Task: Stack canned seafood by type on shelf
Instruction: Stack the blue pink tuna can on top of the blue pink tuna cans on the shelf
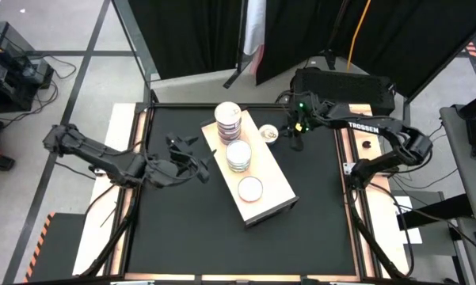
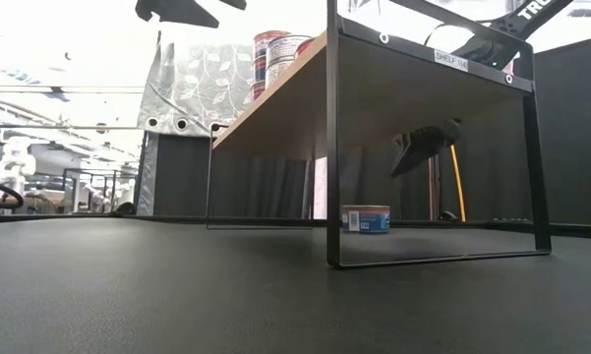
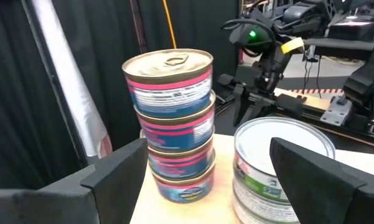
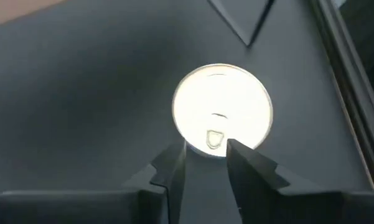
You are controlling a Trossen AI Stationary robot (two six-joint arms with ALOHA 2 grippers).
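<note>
The shelf [image 1: 263,198], a pale wood board on a black wire frame, sits diagonally at the centre of the black table [image 1: 190,237]. On it stand a tall stack of pink-and-blue tins [image 1: 229,123] at the 11 o'clock end, a shorter stack of green-labelled tins [image 1: 238,156] at mid-board, and a single tin [image 1: 249,188] toward the 5 o'clock end. One loose tin [image 1: 269,133] rests on the table just beside the shelf, at 1 o'clock from centre. The right tool [image 1: 295,141] hovers above this tin, fingers [image 4: 174,165] narrowly parted, pinching nothing. The left tool [image 1: 192,154] waits at 9 o'clock, spread wide, facing the stacks.
</note>
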